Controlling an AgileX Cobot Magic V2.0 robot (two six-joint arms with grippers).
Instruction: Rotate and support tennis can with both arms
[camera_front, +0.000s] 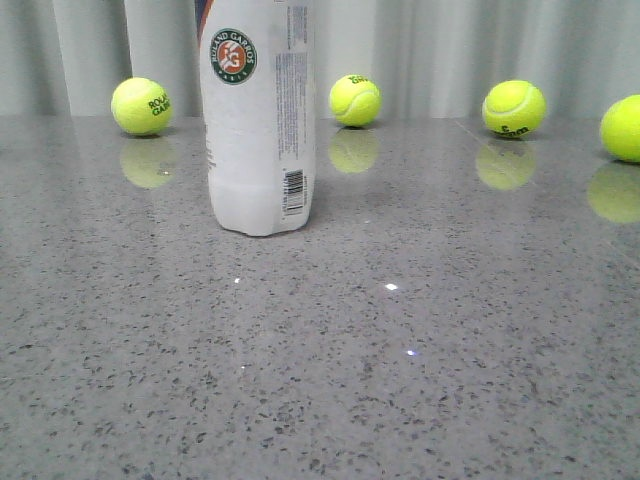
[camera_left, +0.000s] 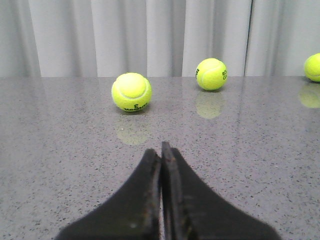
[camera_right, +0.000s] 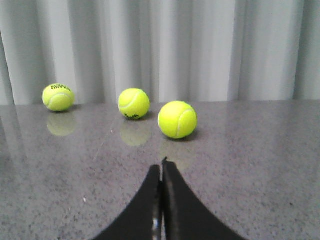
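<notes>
The tennis can (camera_front: 257, 120) stands upright on the grey speckled table at the centre-left of the front view. It is whitish with a round green Roland Garros logo and a barcode near its base; its top is cut off by the frame. Neither arm shows in the front view. My left gripper (camera_left: 161, 150) is shut and empty, low over the table. My right gripper (camera_right: 161, 167) is shut and empty too. The can shows in neither wrist view.
Several yellow tennis balls lie along the back near the grey curtain: one left of the can (camera_front: 141, 106), one right of it (camera_front: 355, 100), others further right (camera_front: 514, 108) (camera_front: 624, 128). Balls lie ahead of the left gripper (camera_left: 131, 92) and the right gripper (camera_right: 177, 119).
</notes>
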